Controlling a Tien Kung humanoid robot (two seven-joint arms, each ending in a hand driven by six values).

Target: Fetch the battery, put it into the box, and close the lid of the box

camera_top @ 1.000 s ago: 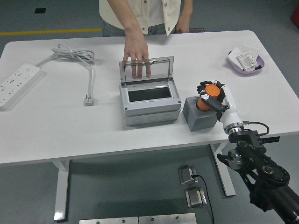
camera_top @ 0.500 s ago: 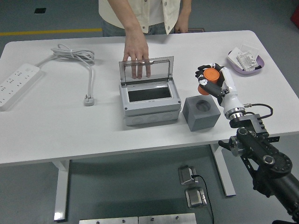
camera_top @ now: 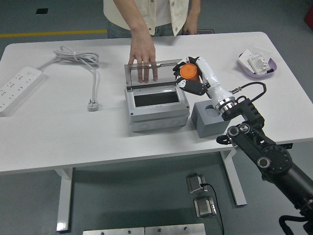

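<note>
**One hand, one battery, right at the box**

One arm is all we see working, the right one, coming up from the lower right corner across the table's [camera_top: 58,147] near edge. Closest to us on the white top sits the grey block [camera_top: 209,118], its round socket showing, just right of the box. Above it, our right hand [camera_top: 191,77] has its fingers curled around the orange battery [camera_top: 189,73], gripping it firmly in the air at the box's upper right corner, close against the raised lid.

Next, the grey box [camera_top: 156,108] itself, open, its dark interior showing. Its clear lid [camera_top: 151,73] stands upright at the back edge. A person's hand [camera_top: 142,55] rests behind that lid, fingers visible through it.

Off to the left we have a white power strip [camera_top: 17,88] with its cable [camera_top: 78,59] looped and the plug lying on the table. Far right, a purple tray [camera_top: 257,63] holds small white packets.
</note>
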